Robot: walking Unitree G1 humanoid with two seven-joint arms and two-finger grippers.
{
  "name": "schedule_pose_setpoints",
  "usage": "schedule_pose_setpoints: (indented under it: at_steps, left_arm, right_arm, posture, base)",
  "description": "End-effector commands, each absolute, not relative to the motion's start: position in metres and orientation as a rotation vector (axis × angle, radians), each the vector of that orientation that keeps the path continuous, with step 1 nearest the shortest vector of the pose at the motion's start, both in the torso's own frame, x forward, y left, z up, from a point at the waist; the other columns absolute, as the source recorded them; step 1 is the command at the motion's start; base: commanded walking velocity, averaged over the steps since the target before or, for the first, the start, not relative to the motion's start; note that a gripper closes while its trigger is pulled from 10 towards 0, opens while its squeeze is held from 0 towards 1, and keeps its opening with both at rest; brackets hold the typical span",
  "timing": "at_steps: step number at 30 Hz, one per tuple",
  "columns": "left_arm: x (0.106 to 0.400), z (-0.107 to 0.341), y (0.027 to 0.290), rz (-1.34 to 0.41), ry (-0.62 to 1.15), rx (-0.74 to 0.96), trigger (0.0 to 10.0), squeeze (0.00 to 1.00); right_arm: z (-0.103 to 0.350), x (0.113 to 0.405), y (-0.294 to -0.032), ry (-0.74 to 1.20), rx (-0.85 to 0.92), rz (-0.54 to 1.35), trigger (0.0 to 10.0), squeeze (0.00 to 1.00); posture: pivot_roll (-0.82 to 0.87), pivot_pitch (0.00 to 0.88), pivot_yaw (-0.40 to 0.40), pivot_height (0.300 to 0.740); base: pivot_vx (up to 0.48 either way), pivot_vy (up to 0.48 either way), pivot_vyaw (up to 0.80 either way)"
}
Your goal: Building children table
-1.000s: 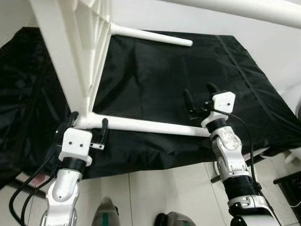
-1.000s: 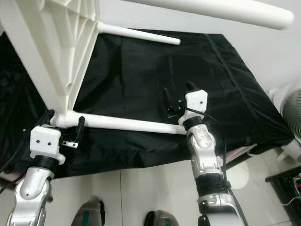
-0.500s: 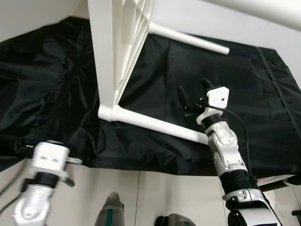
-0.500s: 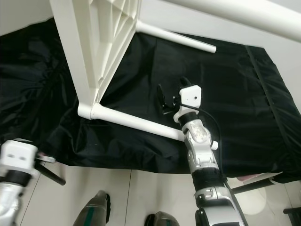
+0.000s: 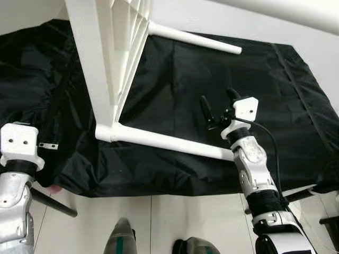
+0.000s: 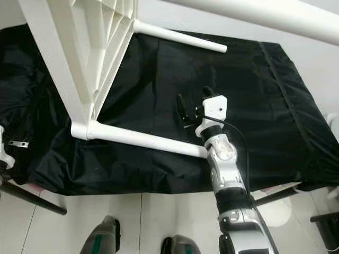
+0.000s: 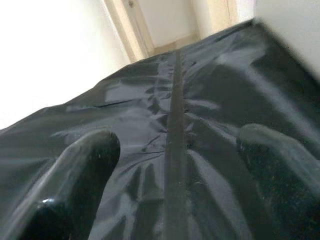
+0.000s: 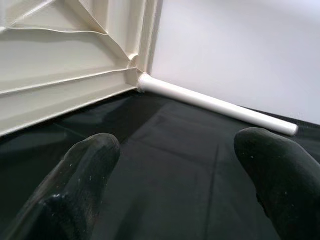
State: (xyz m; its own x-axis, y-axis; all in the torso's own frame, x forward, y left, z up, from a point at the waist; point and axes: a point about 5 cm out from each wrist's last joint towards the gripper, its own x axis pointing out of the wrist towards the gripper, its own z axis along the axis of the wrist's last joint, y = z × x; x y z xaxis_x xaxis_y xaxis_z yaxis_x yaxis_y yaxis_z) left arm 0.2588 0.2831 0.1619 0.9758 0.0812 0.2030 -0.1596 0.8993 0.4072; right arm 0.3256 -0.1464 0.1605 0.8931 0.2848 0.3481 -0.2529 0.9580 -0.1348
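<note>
The white plastic children's table (image 5: 106, 58) stands tipped on its side on a black sheet (image 5: 175, 84), its ribbed underside facing the robot's right. Three white legs stick out from it: the near leg (image 5: 164, 142) along the sheet's front, the far leg (image 5: 193, 38) towards the wall, the third higher up. The right gripper (image 5: 218, 106) hovers over the sheet between the near and far legs, fingers (image 8: 85, 175) spread wide, holding nothing. The left gripper (image 7: 170, 185) sits low at the sheet's left edge, fingers apart and empty. No writing is readable anywhere.
</note>
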Motion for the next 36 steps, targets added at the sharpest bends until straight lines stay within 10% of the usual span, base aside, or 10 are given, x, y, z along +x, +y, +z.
schedule_pose_setpoints:
  at_steps: [1,36]
  left_arm:
    - [0.261,0.165,0.298,0.481,-0.22,0.415,10.0,0.0]
    - [0.292,0.177,0.15,-0.207,-0.293,0.315,10.0,0.0]
  right_arm:
    - [0.16,0.324,-0.147,-0.375,-0.078,0.273,10.0,0.0]
    - [0.163,0.33,-0.143,-0.389,-0.073,0.269,10.0,0.0]
  posture:
    - [0.17,0.11,-0.103,0.74]
    - [0.19,0.067,-0.081,0.74]
  base:
    - [0.0,0.0,0.0]
    - [0.0,0.0,0.0]
